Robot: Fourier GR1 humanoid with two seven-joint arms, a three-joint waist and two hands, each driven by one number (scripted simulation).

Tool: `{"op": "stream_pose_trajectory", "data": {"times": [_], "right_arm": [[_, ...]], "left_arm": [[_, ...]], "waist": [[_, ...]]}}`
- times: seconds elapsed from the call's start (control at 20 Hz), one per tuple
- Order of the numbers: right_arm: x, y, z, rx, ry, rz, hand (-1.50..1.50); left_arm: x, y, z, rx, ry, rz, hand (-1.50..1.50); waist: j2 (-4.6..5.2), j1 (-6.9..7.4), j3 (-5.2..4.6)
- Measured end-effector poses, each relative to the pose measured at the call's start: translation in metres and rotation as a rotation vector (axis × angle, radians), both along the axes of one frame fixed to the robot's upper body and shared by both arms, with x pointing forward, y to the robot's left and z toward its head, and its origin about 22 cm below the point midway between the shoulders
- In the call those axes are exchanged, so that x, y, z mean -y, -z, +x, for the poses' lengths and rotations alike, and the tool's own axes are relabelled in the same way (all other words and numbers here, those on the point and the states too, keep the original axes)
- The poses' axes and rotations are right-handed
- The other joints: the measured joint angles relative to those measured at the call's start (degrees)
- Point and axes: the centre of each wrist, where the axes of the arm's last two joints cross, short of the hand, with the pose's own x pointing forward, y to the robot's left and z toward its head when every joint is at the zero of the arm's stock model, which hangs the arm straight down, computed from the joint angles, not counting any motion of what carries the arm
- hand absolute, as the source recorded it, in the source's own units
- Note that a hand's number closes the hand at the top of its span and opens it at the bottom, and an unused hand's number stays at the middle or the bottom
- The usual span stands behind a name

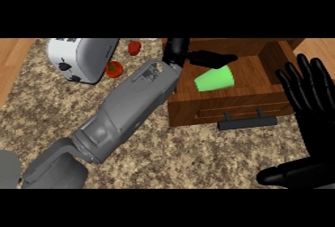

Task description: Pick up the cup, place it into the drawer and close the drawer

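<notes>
The bright green plastic cup lies tilted inside the open wooden drawer, upper centre of the frame. The left hand is open just above it. The right hand rests open, fingers straight, at the right edge, over the speckled stone tabletop.

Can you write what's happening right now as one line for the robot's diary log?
left hand: over open drawer, fingers at green cup | cup: in drawer, tilted | right hand: open, resting at right | drawer: not yet closed
</notes>
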Motion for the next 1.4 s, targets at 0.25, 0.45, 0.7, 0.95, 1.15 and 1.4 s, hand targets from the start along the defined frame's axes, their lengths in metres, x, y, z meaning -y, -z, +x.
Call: {"op": "stream_pose_trajectory", "data": {"times": [0.25,0.45,0.7,0.95,1.15,1.4], "right_arm": [[0.008,0.001,-0.006,-0.014,-0.019,0.017,-1.5],[0.016,-0.008,-0.01,-0.012,-0.03,0.002,1.5],[0.023,-0.011,-0.02,0.003,-0.062,-0.14,1.5],[0.027,-0.008,-0.024,-0.003,-0.052,-0.273,1.5],[0.025,-0.008,-0.028,-0.013,-0.049,-0.373,1.5],[0.021,0.002,-0.02,-0.056,-0.023,-0.443,1.5]], "left_arm": [[0.003,-0.009,-0.003,0.027,0.053,-0.121,-1.5],[0.0,-0.014,-0.003,0.011,0.064,-0.189,-1.5],[-0.022,-0.019,-0.002,0.007,0.034,-0.262,-1.5],[-0.067,-0.007,-0.005,-0.011,-0.022,-0.316,-1.5],[-0.103,0.005,-0.018,-0.025,-0.06,-0.333,-1.5],[-0.155,0.02,-0.045,-0.048,-0.091,-0.351,-1.5]], "waist": [[-0.56,1.9,-0.03],[-1.07,3.9,-0.05],[-1.57,5.52,-0.08],[-1.82,6.77,-0.09],[-1.88,7.11,-0.09],[-1.77,7.35,-0.08]]}}
